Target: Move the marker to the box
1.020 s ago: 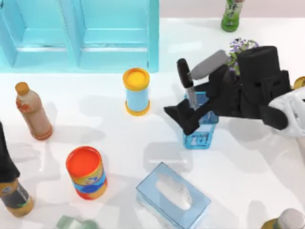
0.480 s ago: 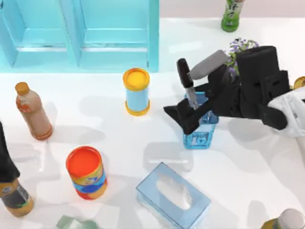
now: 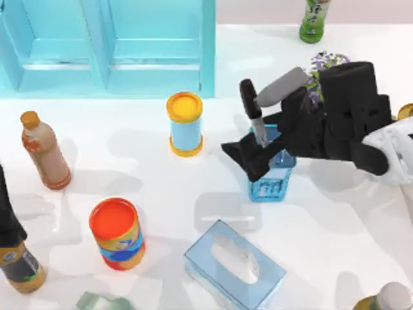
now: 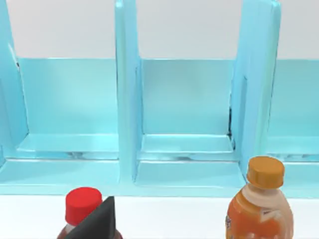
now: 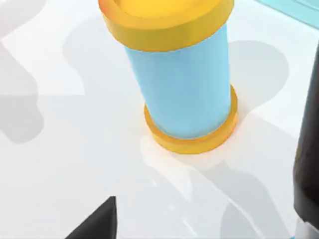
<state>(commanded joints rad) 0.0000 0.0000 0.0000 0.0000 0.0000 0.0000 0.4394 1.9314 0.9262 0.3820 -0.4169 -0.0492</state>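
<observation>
The marker (image 3: 250, 106), a thick black cap over a thin grey barrel, stands almost upright right of the table's middle. My right gripper (image 3: 253, 155) is open near the lower end of its barrel. In the right wrist view the marker (image 5: 309, 164) runs along the frame's edge. The box (image 3: 233, 266), pale blue with an oval slot in its top, lies at the front middle, well in front of the gripper and apart from it. My left arm (image 3: 6, 206) is parked at the left edge.
A small clear blue container (image 3: 270, 184) stands directly under the right gripper. A yellow-lidded blue can (image 3: 185, 124) is just left of it, and an orange-topped can (image 3: 116, 232) is at the front left. Bottles line the left edge. A cyan shelf unit (image 3: 106, 45) fills the back left.
The right gripper has edged very slightly left. Everything else stays put.
</observation>
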